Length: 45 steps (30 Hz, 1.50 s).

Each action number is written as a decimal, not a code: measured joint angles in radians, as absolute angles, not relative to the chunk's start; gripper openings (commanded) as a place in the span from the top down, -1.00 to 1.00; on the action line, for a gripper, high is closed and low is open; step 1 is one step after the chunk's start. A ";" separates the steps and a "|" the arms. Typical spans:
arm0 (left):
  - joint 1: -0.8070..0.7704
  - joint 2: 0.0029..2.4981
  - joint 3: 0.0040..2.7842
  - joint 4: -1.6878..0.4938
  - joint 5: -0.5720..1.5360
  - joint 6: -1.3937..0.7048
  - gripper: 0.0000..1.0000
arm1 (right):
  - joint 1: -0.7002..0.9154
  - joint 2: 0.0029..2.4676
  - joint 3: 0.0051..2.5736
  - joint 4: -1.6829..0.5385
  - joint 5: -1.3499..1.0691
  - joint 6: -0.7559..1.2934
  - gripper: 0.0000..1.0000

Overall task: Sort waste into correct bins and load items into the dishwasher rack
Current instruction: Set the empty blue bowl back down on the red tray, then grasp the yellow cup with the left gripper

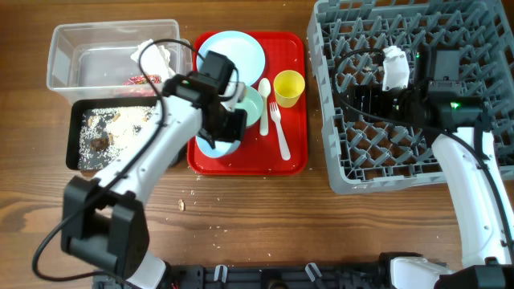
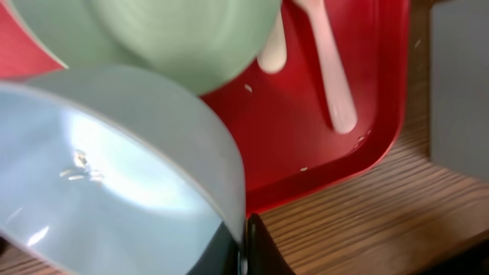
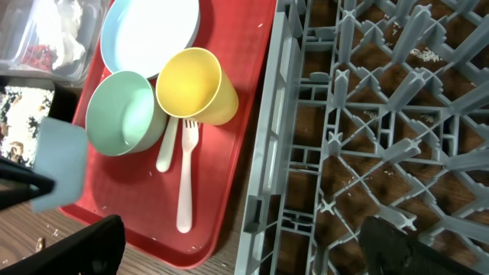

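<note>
My left gripper (image 1: pixel 229 122) is shut on the rim of a pale-blue bowl (image 1: pixel 214 146), held tilted over the front left of the red tray (image 1: pixel 293 156). In the left wrist view the fingers (image 2: pixel 246 246) pinch the bowl (image 2: pixel 114 176) wall. The mint bowl (image 1: pixel 250 104), plate (image 1: pixel 233 50), yellow cup (image 1: pixel 289 87), spoon (image 1: pixel 263 100) and fork (image 1: pixel 281 132) lie on the tray. My right gripper (image 1: pixel 363 98) is open and empty over the left part of the grey rack (image 1: pixel 418 160); its fingers (image 3: pixel 244 248) are spread wide.
The clear tub (image 1: pixel 72 48) at the back left holds the white napkin (image 1: pixel 157 54) and the red wrapper (image 1: pixel 138 80). The black tray (image 1: pixel 76 136) in front of it holds food scraps (image 1: pixel 112 128). Crumbs lie on the wood in front of the red tray.
</note>
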State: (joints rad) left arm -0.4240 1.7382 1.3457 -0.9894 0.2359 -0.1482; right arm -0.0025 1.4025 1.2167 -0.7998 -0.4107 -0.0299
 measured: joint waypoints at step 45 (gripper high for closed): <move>-0.376 1.943 1.555 -0.432 0.305 -0.191 -0.12 | 0.056 1.403 1.218 -0.614 -0.391 0.374 -1.00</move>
State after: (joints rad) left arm -0.3759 1.9427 1.5555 -0.4324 0.3046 -0.1913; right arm 0.0563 1.4029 1.2182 -0.6144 -0.3908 0.3737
